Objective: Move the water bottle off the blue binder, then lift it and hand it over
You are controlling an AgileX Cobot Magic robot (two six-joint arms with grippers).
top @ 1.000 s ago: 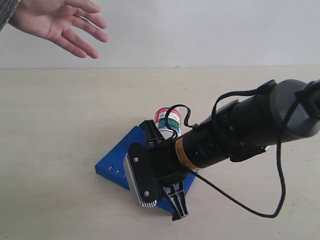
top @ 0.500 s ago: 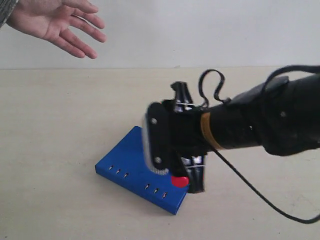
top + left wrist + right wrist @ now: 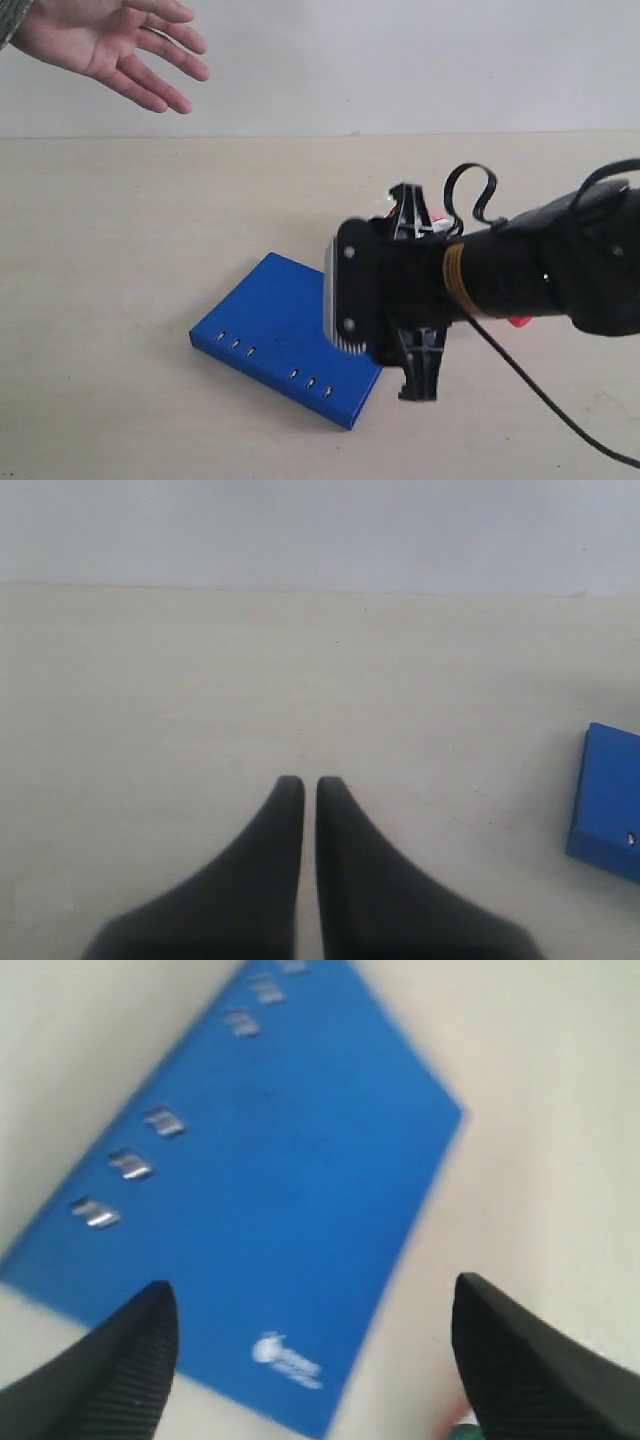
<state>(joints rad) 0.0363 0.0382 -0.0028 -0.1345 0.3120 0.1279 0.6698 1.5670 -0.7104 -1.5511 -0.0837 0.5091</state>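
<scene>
One red-capped plastic water bottle (image 3: 518,321): you see only a red speck of it, hidden mostly behind the right arm (image 3: 540,270), off the binder and beside it. One flat bright-blue binder (image 3: 280,335): lying on the pale bench (image 3: 130,260). Your right hand (image 3: 312,1288): fingers wide, empty, above the binder. Your left hand (image 3: 304,785): tips nearly touching, holding nothing. One person's open palm (image 3: 105,45): raised, well apart.

- The binder (image 3: 272,325) lay flat on the pale surface (image 3: 120,250), slots along its near edge.
- The right pincer (image 3: 411,297) hung before the binder's right end, fingers apart.
- An open hand (image 3: 100,40) hovered at top left.
</scene>
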